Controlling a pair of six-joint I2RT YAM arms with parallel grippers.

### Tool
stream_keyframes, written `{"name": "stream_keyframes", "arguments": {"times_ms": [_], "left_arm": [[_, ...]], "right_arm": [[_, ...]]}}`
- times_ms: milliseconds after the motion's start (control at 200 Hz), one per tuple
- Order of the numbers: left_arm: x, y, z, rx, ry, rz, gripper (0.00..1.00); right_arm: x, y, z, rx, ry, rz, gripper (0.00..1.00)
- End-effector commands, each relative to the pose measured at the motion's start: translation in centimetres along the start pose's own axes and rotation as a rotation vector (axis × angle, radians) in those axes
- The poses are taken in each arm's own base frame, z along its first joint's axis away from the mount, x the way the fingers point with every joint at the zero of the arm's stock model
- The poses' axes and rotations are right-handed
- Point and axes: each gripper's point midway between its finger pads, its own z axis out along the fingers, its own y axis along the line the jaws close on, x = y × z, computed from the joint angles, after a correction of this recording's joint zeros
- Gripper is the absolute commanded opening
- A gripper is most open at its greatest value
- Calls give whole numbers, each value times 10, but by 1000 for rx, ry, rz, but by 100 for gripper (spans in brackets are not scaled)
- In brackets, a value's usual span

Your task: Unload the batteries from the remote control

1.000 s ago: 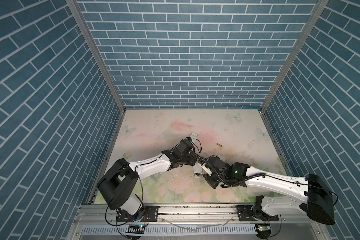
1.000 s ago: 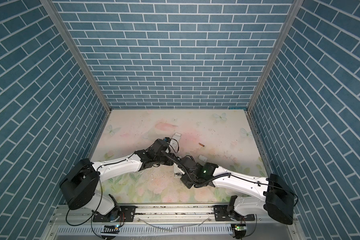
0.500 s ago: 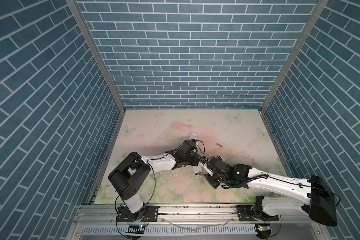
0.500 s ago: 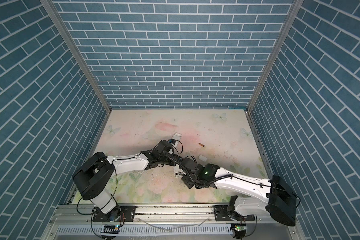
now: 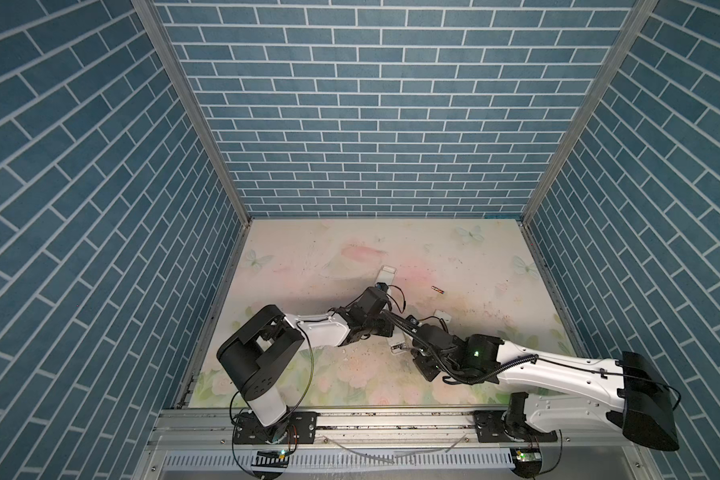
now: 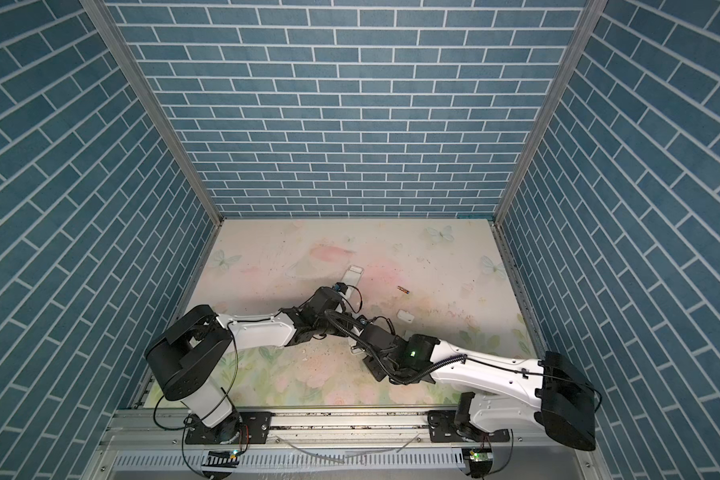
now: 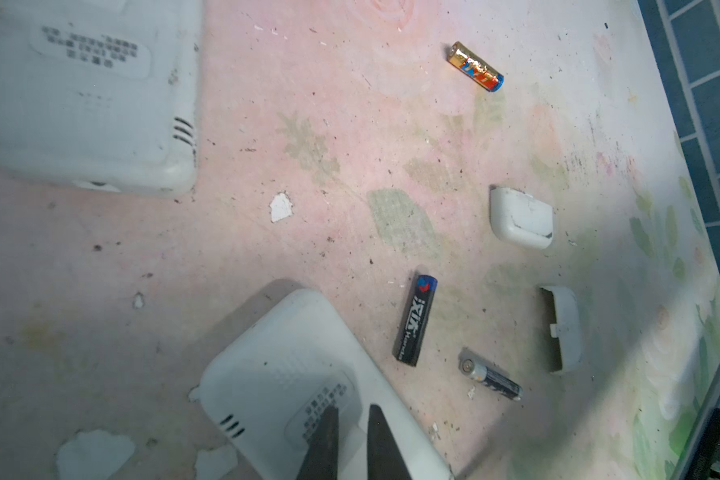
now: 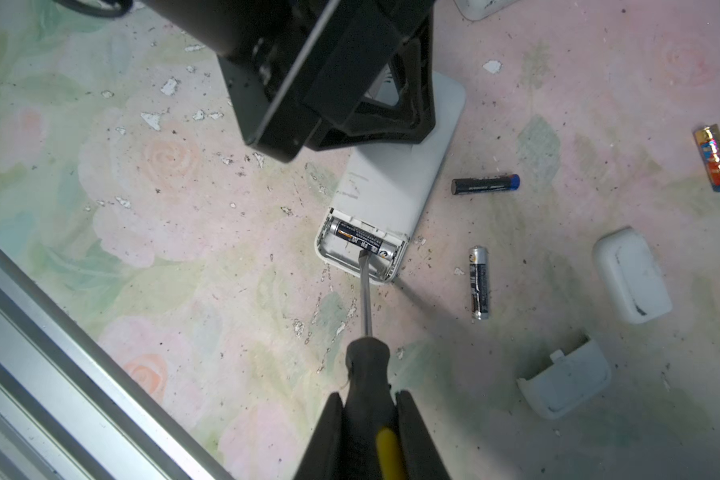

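right hand (image 8: 369, 395): clenched on the screwdriver (image 8: 365, 291) handle.
screwdriver tip: on the battery (image 8: 360, 240) inside the open remote (image 8: 391, 187).
left hand (image 7: 353, 409): fingers nearly together, empty, over the remote.
loose batteries (image 8: 479, 282): three on the tabletop (image 8: 184, 249) beside the remote.

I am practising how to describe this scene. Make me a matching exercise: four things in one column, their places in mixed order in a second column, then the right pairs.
Things
1. screwdriver
2. gold battery
3. battery at the screwdriver tip
4. open remote

Places
A. inside the battery compartment
B. gripped by the right end effector
C. under the left end effector
D. lying free on the table, apart from the remote

Pairs: 1-B, 2-D, 3-A, 4-C
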Motion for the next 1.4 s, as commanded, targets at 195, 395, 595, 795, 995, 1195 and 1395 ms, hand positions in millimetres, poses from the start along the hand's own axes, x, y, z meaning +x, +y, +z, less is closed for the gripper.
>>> {"name": "stream_keyframes", "arguments": {"times_ms": [195, 395, 595, 795, 995, 1195, 1395], "left_arm": [[32, 29, -2, -151, 72, -22, 14], [36, 32, -3, -183, 77, -30, 13], [38, 34, -4, -199, 78, -44, 12], [39, 33, -3, -201, 82, -58, 10], [39, 29, -2, -191, 81, -73, 9], [40, 26, -1, -181, 88, -88, 8], [44, 26, 1, -177, 96, -99, 7]], "right_arm": [[16, -11, 4, 110, -16, 186, 0], [27, -1, 3, 162, 4, 235, 0], [32, 9, 1, 170, -14, 266, 0], [36, 15, 1, 161, -85, 283, 0], [41, 15, 8, 160, -152, 292, 0], [45, 15, 14, 162, -176, 299, 0], [44, 11, 14, 192, -186, 315, 0]]}}
